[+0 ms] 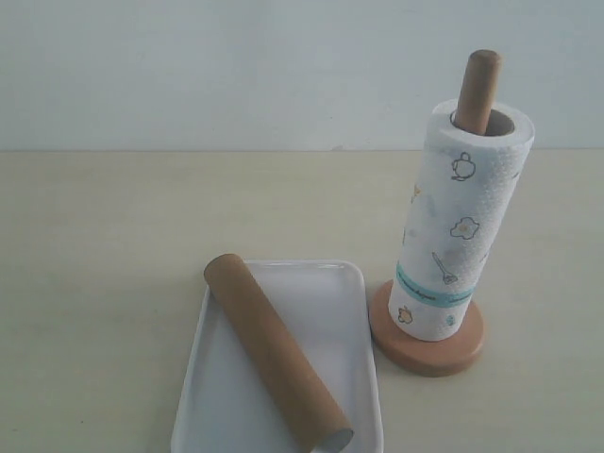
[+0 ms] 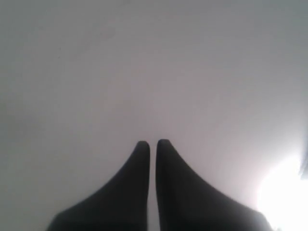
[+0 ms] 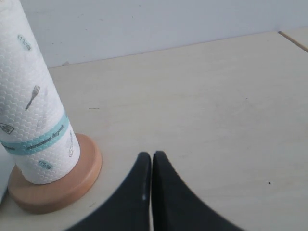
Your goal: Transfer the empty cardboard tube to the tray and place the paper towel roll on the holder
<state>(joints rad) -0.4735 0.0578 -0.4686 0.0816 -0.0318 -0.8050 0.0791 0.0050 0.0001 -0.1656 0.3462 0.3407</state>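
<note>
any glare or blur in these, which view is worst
Left wrist view is worst: featureless grey, a blown-out white patch at one corner, the left gripper a dark silhouette. Right wrist view is sharper, prints on the paper towel roll clear. Exterior view evenly lit, slightly hazy.

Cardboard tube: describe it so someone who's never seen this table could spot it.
On the pale table, a white tray sits beside the wooden holder with the towel roll. The tube lies diagonally across the tray. It alone is plain brown, hollow and lying down; the holder's post stands upright.
</note>
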